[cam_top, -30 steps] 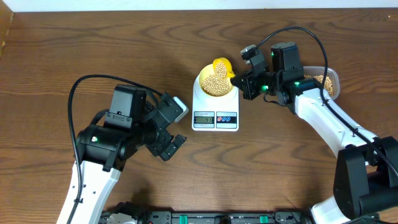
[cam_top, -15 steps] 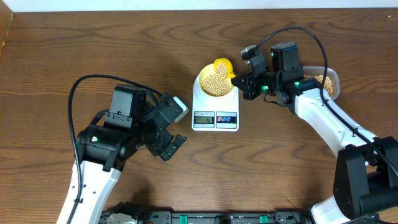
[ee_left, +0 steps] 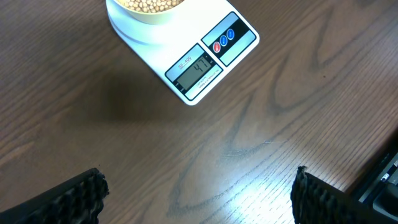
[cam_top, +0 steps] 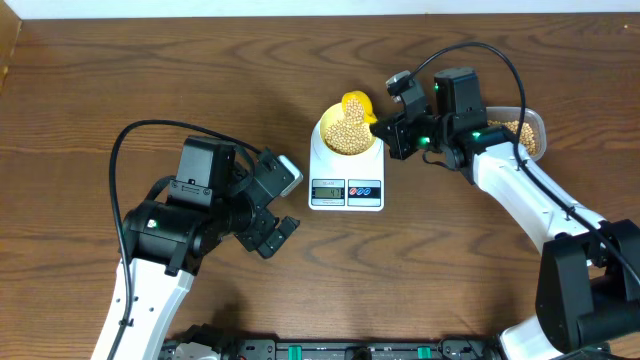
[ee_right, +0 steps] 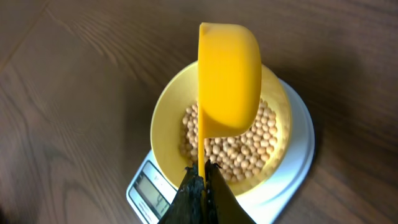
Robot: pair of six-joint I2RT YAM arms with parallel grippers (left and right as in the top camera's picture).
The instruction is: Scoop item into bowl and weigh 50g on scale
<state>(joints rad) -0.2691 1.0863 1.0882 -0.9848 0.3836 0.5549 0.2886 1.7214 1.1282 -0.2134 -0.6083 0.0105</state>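
A table of dark brown wood with clear grain fills nearly all the overhead view. A bright yellow scoop is near the middle, toward the far side; in the right wrist view the scoop shows its rounded outer side, and its thin handle runs down, seen on edge. A clear plastic tub stands at the right, partly hidden. A black rail with small green parts lies along the near edge.
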